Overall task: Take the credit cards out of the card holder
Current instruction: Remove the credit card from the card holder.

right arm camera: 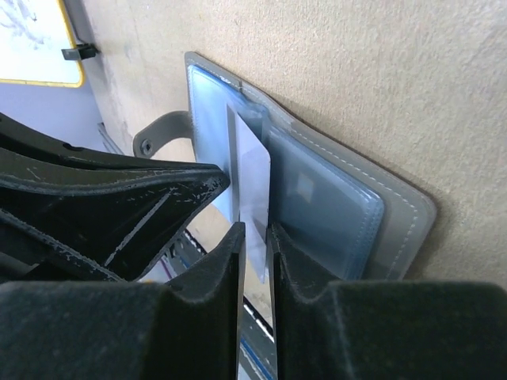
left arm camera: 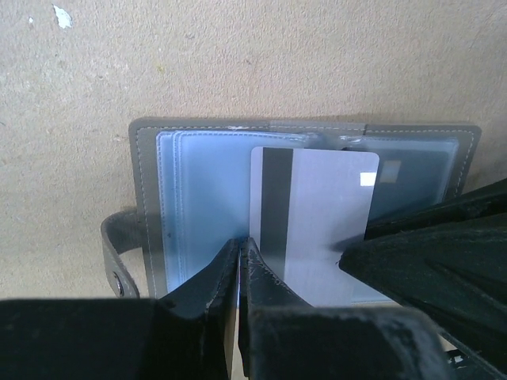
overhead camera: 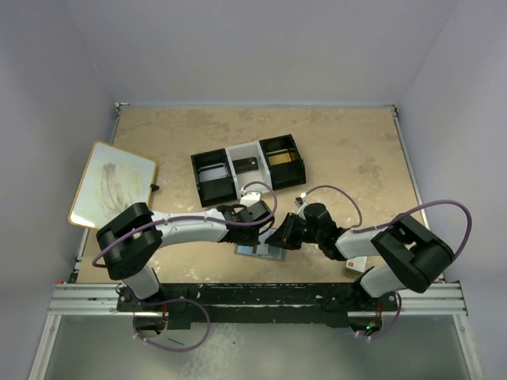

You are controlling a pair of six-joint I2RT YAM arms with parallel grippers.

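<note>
The grey card holder [left arm camera: 146, 158] lies open on the table near the front edge, its pale blue plastic pockets facing up [overhead camera: 255, 252]. A pale grey credit card [left arm camera: 317, 222] with a dark magnetic stripe sticks partway out of the middle pocket. My left gripper [left arm camera: 240, 247] is shut, its tips against the left pocket right beside the card's left edge. My right gripper [right arm camera: 255, 233] stands a little open, with the card [right arm camera: 252, 178] edge-on in the gap between its fingers. One of its black fingers [left arm camera: 432, 253] shows at the card's right in the left wrist view.
The holder's strap with a snap [right arm camera: 158, 131] curls out to one side. A black-and-white three-compartment tray [overhead camera: 247, 168] sits behind the grippers. A whiteboard [overhead camera: 111, 184] lies at the far left, and a small white-and-red box [overhead camera: 354, 265] at the front right.
</note>
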